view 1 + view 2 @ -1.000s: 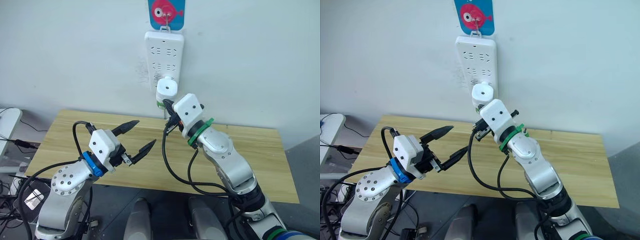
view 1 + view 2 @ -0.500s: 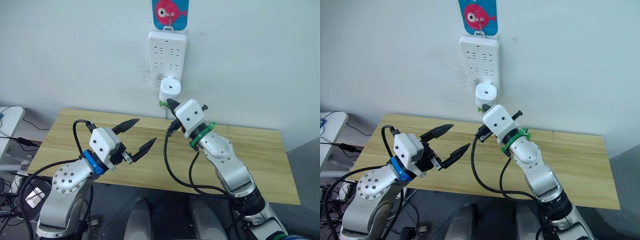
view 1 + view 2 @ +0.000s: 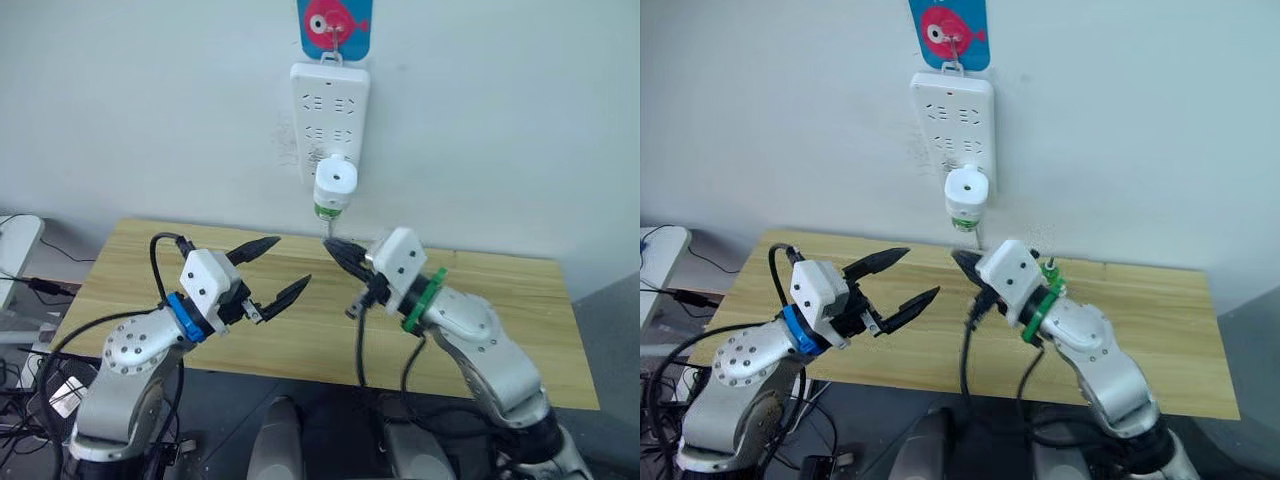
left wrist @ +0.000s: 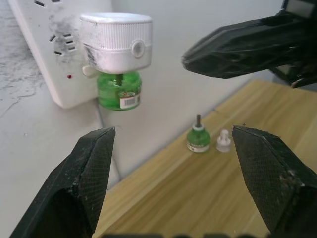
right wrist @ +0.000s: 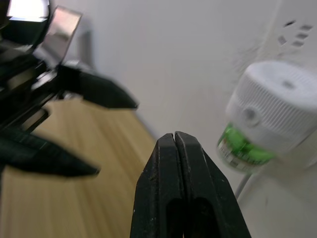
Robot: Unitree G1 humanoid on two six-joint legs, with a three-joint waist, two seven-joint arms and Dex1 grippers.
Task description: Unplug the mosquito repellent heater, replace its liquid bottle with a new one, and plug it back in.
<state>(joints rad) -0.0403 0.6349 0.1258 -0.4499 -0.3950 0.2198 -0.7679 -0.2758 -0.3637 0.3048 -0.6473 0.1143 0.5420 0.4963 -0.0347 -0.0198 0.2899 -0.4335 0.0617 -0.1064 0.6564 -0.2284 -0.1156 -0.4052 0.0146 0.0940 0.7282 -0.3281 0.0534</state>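
Table [image 3: 300, 330] of pale wood stands against a white wall, and a long white power strip [image 3: 329, 115] hangs on that wall under a blue card with a pink fish [image 3: 334, 20]. Plugged into the strip's lower end is the mosquito repellent heater [image 3: 335, 181], its green liquid bottle [image 4: 119, 91] screwed in beneath. Over the table's near left part the left tool [image 3: 278, 268] hovers with its black fingers spread wide, holding nothing. Just below the heater the right tool [image 3: 337, 251] has its fingers pressed together, empty. Against the wall on the table stand a spare green bottle [image 4: 198, 139] and a small white cap [image 4: 224, 141], side by side.
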